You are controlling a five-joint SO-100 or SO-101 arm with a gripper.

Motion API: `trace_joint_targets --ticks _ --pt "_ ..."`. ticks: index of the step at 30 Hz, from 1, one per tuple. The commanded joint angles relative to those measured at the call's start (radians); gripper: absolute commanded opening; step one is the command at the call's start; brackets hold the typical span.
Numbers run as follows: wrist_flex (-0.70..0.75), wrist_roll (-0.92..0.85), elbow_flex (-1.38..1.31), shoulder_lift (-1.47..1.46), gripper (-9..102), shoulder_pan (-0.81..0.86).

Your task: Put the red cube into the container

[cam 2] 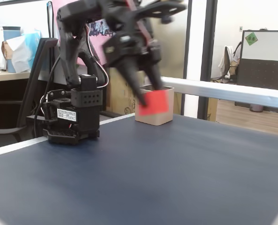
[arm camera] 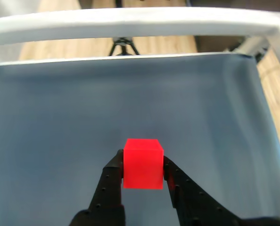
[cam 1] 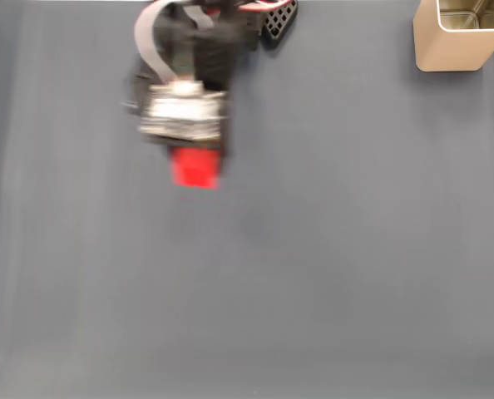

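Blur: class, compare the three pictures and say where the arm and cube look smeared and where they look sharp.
In a fixed view from above, the gripper and red cube are smeared, while the container is crisp. In a fixed view from the side, the gripper and cube are also blurred. In the wrist view, cube and gripper are sharp.

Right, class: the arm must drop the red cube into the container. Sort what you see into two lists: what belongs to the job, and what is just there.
Part of the job:
- cube, clamped in the gripper
- container, standing apart at the mat's corner

Just there:
- blue mat
- white rail
- tripod beyond the table
- office clutter in the background
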Motion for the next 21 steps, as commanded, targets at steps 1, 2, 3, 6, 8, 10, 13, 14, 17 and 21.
trace_joint_targets --ticks 1,2,3,6,8,10,13,14,17,21 --pt "0.049 -0.008 -0.025 0.077 0 -0.175" --pt "0.069 -0.011 -0.028 0.089 0 -0.233" --pt "0.081 -0.009 -0.029 0.101 0 -0.288" --pt "0.135 0.006 -0.044 0.12 0 -0.446" --pt "0.169 0.018 -0.06 0.12 0 -0.546" --pt "0.187 0.034 -0.069 0.117 0 -0.644" --pt "0.19 0.052 -0.075 0.1 0 -0.781" --pt "0.193 0.066 -0.086 0.084 0 -0.824" --pt "0.199 0.081 -0.107 0.046 0 -0.937" --pt "0.199 0.103 -0.158 -0.015 0 -1.075"
